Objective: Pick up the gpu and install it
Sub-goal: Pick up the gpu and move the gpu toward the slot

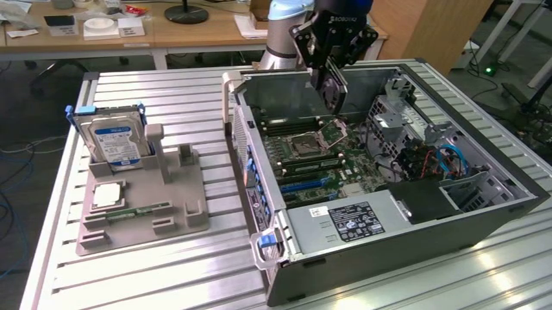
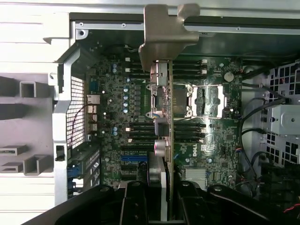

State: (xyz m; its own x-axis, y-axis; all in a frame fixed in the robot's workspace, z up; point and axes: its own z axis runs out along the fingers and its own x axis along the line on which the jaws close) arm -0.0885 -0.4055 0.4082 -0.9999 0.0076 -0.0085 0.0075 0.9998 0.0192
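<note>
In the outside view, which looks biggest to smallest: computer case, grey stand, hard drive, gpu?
1. computer case
2. grey stand
3. hard drive
4. gpu: it is nearly edge-on and farther back, so ranking it below the hard drive is unsure.

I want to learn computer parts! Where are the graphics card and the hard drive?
graphics card [image 2: 164, 33]: wrist view, on its metal end bracket.
hard drive [image 1: 116, 141]: exterior view, on its blue-white label.

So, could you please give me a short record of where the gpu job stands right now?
claw: shut on the gpu, above the open computer case
gpu: held on edge, over the motherboard, not yet seated
hard drive: upright in the grey holder, at the exterior view's left
memory stick: lying flat in the same holder
</note>
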